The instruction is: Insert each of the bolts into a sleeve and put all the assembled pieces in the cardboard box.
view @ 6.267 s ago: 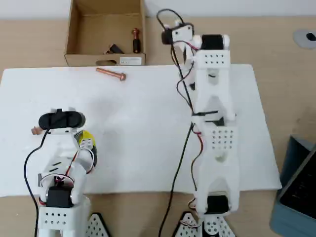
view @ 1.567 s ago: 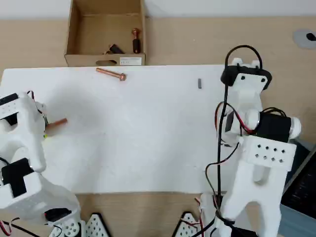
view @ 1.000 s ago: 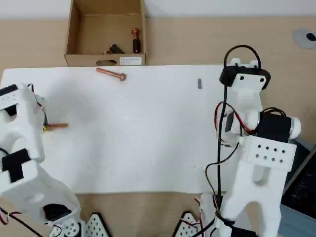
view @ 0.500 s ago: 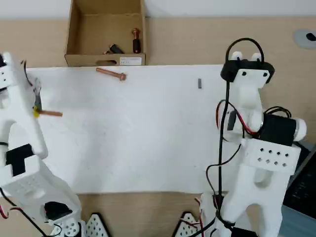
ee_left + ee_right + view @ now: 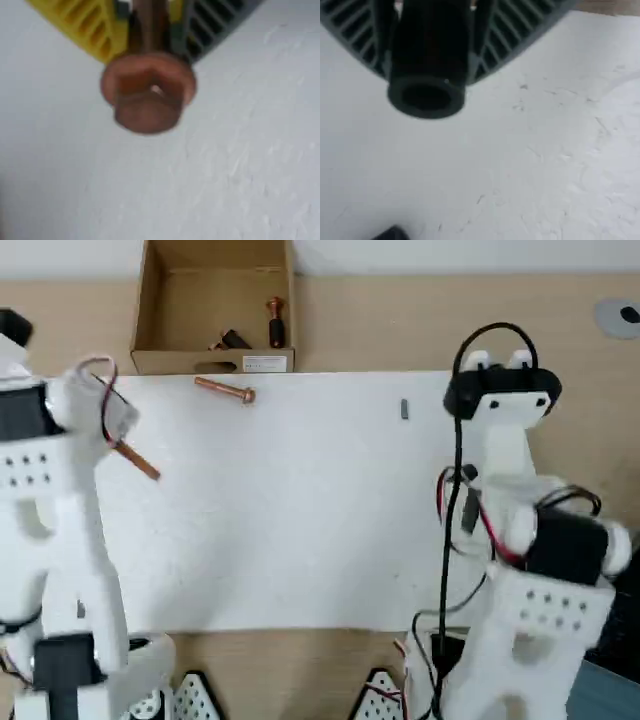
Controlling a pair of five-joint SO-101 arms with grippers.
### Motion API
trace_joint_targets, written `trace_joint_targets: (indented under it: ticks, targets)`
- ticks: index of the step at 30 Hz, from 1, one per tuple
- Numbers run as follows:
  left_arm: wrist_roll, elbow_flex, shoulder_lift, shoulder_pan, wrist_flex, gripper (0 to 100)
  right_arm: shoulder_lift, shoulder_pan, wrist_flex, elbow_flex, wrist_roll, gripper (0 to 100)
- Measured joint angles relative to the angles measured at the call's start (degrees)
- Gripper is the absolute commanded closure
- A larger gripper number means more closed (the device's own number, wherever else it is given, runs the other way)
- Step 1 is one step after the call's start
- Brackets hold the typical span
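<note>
**At the desk (image 5: 400, 320): both tools loaded**

Left tool (image 5: 150, 22) is clamped on a copper bolt (image 5: 148, 95), head outward, over the left part of the white sheet (image 5: 300, 520). Right tool (image 5: 432, 30) is clamped on a black sleeve (image 5: 426, 75), open end outward, over the sheet's right side. Second bolt (image 5: 225, 390) lies on the sheet just beside the cardboard box (image 5: 143, 310). Inside the box lie an assembled piece (image 5: 274, 322) and another dark piece (image 5: 232, 340). Small grey bit (image 5: 404, 409) lies on the sheet near the right arm.
</note>
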Motion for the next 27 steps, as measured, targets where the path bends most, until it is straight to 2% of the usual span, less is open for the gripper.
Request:
trace_joint_targets:
  ticks: [5,8,16,27]
  targets:
    - [-3.8,9.1,-9.3,4.0,-0.4,100,-4.7,-0.2,-1.0,0.0,0.5,98.9]
    - [-5.8,14.9,-14.3,6.2,-3.4,100,-6.7,-0.2,-2.2,1.8,0.6,98.9]
    - [-9.7,34.5,-31.7,11.6,-17.1,100,-16.4,-0.4,-8.4,12.6,0.6,98.9]
    - [-9.8,60.9,-57.6,14.6,-32.3,100,-38.2,-7.6,-20.8,34.5,0.6,98.9]
